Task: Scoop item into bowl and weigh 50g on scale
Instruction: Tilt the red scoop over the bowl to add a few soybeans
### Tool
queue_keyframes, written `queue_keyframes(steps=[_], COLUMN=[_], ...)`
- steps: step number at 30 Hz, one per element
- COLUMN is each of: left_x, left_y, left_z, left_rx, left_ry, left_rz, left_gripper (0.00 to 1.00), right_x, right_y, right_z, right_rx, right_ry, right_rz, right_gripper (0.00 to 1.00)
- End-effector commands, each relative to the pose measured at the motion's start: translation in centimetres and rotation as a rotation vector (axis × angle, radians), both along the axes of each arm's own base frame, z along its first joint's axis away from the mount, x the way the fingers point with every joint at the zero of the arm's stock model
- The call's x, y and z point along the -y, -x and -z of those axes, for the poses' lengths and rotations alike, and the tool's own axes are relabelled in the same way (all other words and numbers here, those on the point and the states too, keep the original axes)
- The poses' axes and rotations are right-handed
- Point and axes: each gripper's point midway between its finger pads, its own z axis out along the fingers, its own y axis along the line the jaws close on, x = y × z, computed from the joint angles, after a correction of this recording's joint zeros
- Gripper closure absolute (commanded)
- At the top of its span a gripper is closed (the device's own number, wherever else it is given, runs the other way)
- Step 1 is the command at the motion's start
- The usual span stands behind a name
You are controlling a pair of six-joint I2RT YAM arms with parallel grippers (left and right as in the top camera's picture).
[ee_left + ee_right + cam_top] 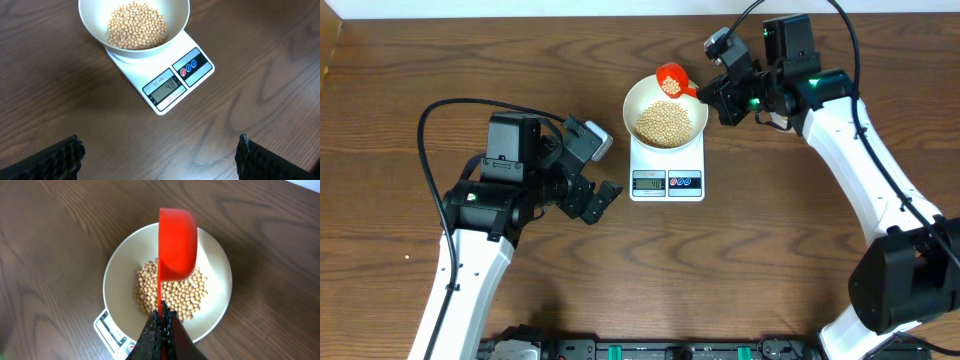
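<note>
A white bowl (645, 97) with a heap of tan beans (665, 123) stands on the white scale (667, 182). In the left wrist view the scale (170, 85) reads 48, with the bowl (95, 20) and beans (136, 26) on it. My right gripper (712, 92) is shut on the handle of a red scoop (673, 78), held tilted over the bowl's far rim. In the right wrist view the scoop (177, 242) hangs on its side above the beans (175, 292), the fingers (161, 322) clamped on its handle. My left gripper (603, 198) is open and empty, left of the scale.
The brown wooden table (770, 260) lies around the scale. The left arm's body (510, 180) is at the left and the right arm (860, 150) runs down the right side. A black rail (650, 350) lies along the front edge.
</note>
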Motion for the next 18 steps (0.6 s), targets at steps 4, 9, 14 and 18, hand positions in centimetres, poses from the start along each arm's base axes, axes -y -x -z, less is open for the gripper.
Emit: queue_keyframes(steps=[4,9,14,18], left_x=[0.04,0.04,0.04,0.04], left_y=[-0.42,-0.43,-0.43,-0.42], left_z=[-0.73,-0.74,-0.74,-0.73], left_rx=[0.028,0.029,0.029,0.028], left_ry=[-0.009,-0.009,-0.009,-0.009], left_rz=[0.011,0.011,0.011,0.011], left_gripper=[0.01,0.01,0.01,0.01], right_x=[0.43,0.34,0.11,-0.18], right_y=[0.04,0.17,0.17,0.28], right_z=[-0.62,-0.31,-0.06,-0.04], right_rx=[0.062,0.09,0.118,0.128], right_ry=[0.055,0.099,0.143,0.152], right_rz=[-0.021,-0.048,-0.063,-0.077], right_gripper=[0.99,0.99,0.99,0.99])
